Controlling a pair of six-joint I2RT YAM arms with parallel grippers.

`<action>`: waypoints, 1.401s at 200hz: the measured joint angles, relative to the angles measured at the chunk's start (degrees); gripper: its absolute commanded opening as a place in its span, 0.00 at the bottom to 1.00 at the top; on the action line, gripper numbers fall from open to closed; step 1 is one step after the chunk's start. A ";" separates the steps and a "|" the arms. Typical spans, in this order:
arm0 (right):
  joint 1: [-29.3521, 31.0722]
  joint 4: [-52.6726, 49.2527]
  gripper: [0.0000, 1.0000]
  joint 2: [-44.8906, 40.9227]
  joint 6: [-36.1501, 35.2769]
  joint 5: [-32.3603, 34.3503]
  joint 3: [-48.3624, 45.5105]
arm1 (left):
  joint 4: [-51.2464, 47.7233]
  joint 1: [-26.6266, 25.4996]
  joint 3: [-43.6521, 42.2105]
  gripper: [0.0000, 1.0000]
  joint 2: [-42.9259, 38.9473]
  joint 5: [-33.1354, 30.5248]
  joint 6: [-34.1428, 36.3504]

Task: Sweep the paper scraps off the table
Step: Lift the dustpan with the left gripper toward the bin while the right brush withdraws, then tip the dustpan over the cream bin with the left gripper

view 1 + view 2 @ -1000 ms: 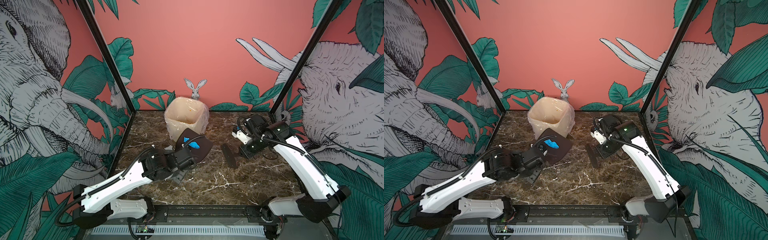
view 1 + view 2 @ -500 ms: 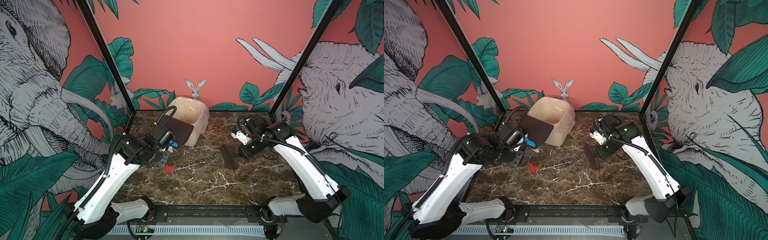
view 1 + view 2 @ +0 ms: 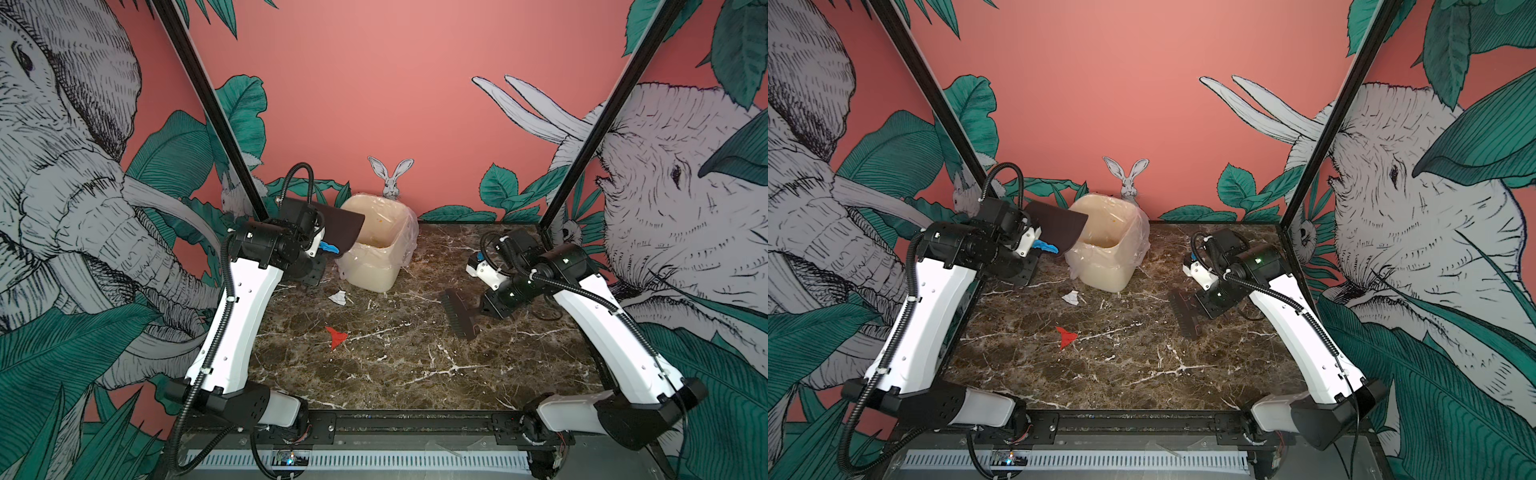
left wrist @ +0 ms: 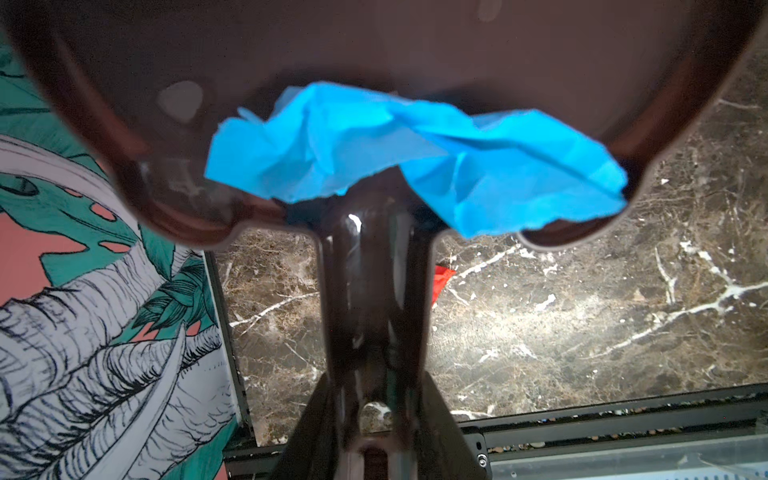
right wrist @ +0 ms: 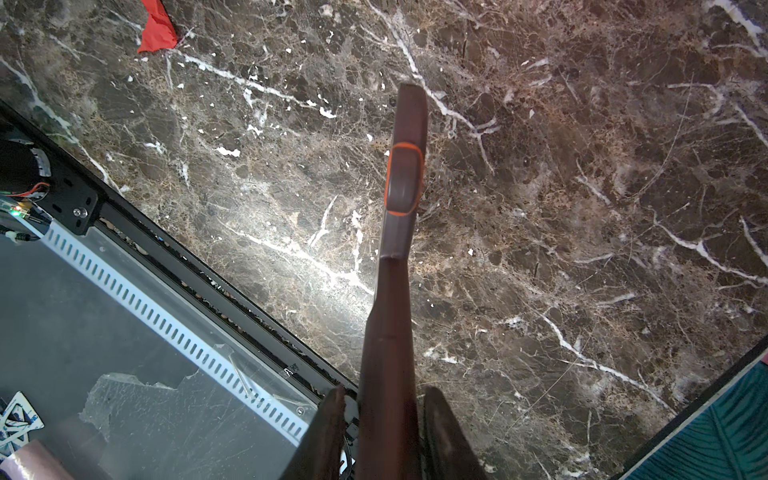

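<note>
My left gripper (image 3: 318, 243) is shut on the handle (image 4: 370, 291) of a dark brown dustpan (image 3: 338, 228), which is raised with its front lip over the left rim of the cream bin (image 3: 376, 274). A blue paper scrap (image 4: 415, 153) clings to the pan's rear, by the handle. On the table (image 3: 415, 374), a white scrap (image 3: 338, 297) lies just in front of the bin and a red scrap (image 3: 336, 336) lies nearer the middle. My right gripper (image 3: 484, 309) is shut on the handle of a dark brush (image 3: 459, 318), whose head rests on the table right of centre.
The bin carries a clear plastic liner (image 3: 409, 237) and stands at the back centre against the pink wall. Black frame posts (image 3: 582, 137) rise at both back corners. A black rail (image 3: 399, 422) edges the table's front. Printed walls close both sides.
My left arm has lifted the dustpan up and back to the bin's rim. A red scrap and a white scrap now lie uncovered on the table. The right arm and brush have not moved.
</note>
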 measured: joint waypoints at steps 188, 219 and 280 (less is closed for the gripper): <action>-0.31 -1.38 0.00 -0.31 -0.28 -2.99 -0.68 | 1.01 -3.32 16.76 0.00 17.27 -20.68 19.54; -0.31 -2.34 0.00 0.31 0.26 -3.04 -0.02 | 3.52 -4.81 17.27 0.00 19.80 -24.26 23.26; -0.31 -3.23 0.00 1.79 0.59 -3.23 1.84 | 12.68 -7.17 16.50 0.00 20.87 -32.50 32.85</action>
